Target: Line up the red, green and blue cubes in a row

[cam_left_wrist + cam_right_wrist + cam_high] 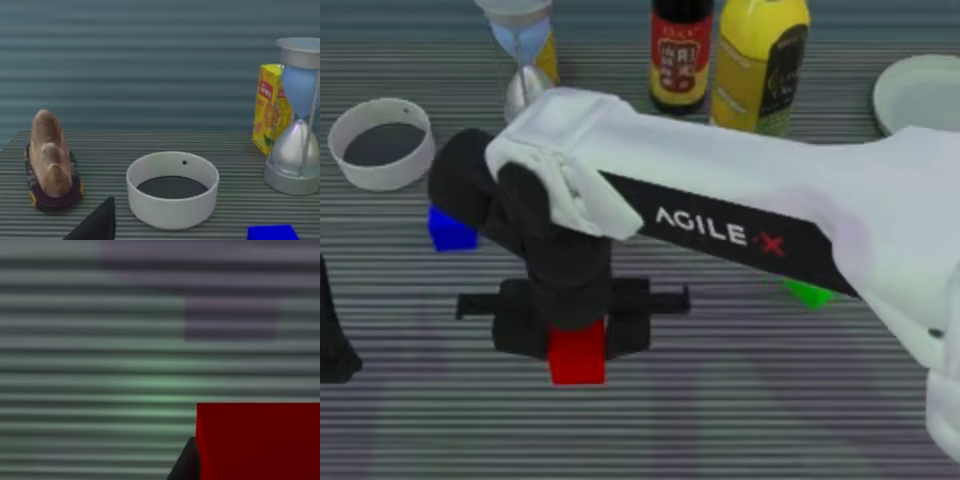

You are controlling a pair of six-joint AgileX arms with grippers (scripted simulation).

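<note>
**Right arm holds red cube over the table's middle**

The AgileX right arm reaches in from the top view's right edge, its white forearm crossing the striped table [720,420] toward the centre-left. Its right gripper [577,345] points down with the red cube [577,355] clamped between the dark fingers; the cube's lower part shows just below the gripper body. In the right wrist view the red cube [257,440] fills one corner of the picture, with a dark finger [185,462] pressed against its side and the ribbed tabletop behind it. Whether the cube rests on the table or hangs just above it cannot be told.

The blue cube [450,230] sits on the table to the left of the gripper, partly hidden by the arm's black wrist, near a white round bowl [382,142] with a dark inside. The green cube [808,293] lies well to the right, only an edge peeping from under the forearm.

The left gripper [335,345] is parked at the left edge; its fingers cannot be made out. Its wrist camera shows the bowl, an hourglass [299,125], a yellow carton [270,107] and a brown toy on wheels [50,162]. Along the far edge stand a dark sauce bottle [680,55], a yellow bottle [760,60] and a white plate [920,90].
</note>
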